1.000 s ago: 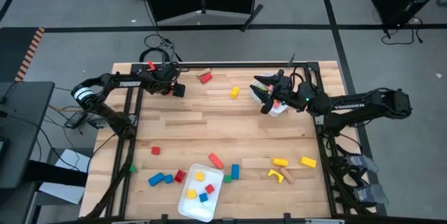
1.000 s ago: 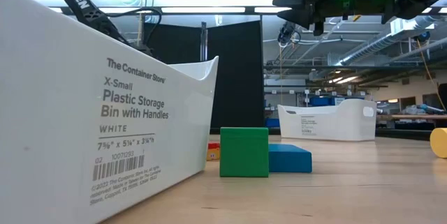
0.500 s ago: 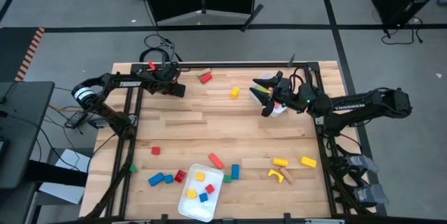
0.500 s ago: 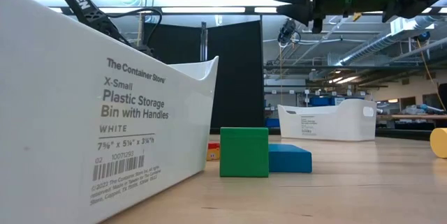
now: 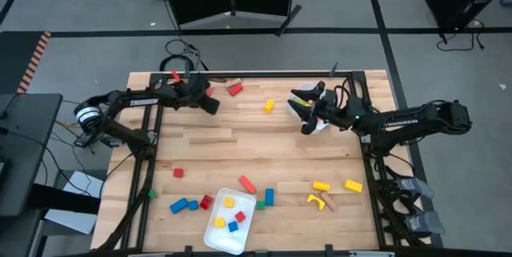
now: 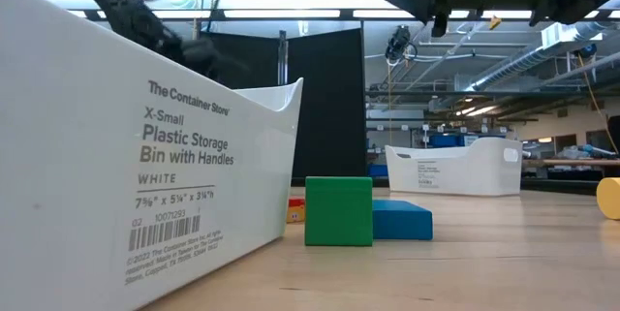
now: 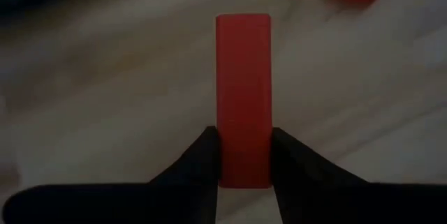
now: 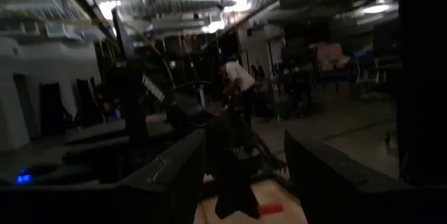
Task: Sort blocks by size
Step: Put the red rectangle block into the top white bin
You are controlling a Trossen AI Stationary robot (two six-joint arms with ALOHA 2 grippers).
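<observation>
My left gripper point(image 5: 213, 106) is over the table's far left part and is shut on a red bar block point(image 7: 243, 77). My right gripper point(image 5: 298, 105) hangs above a white tray point(image 5: 320, 124) at the far right. It points slightly upward, and its fingers point(image 8: 183, 172) stand apart with nothing between them. Loose blocks lie flat on the wood: a red one point(image 5: 234, 89), a yellow cube point(image 5: 269, 106), and more along the near side. A second white tray point(image 5: 230, 222) near the front edge holds yellow, blue and red cubes. My left gripper pinches the red bar between its two fingers, on the two long sides at the end nearer the wrist point(image 7: 243, 165). The fingers slant downward and lie along the bar, which sticks out beyond the fingertips. It looks lifted clear of the wood.
Near-side blocks include blue ones point(image 5: 182, 205), a red bar point(image 5: 247, 183), yellow pieces point(image 5: 321, 186) and a green cube point(image 6: 338, 210) beside a blue block point(image 6: 402, 220). The middle of the table is bare wood point(image 5: 264, 145).
My left gripper has risen and gone a little toward the table's right edge, its arm swinging with it. My right gripper has risen slightly over the far tray.
</observation>
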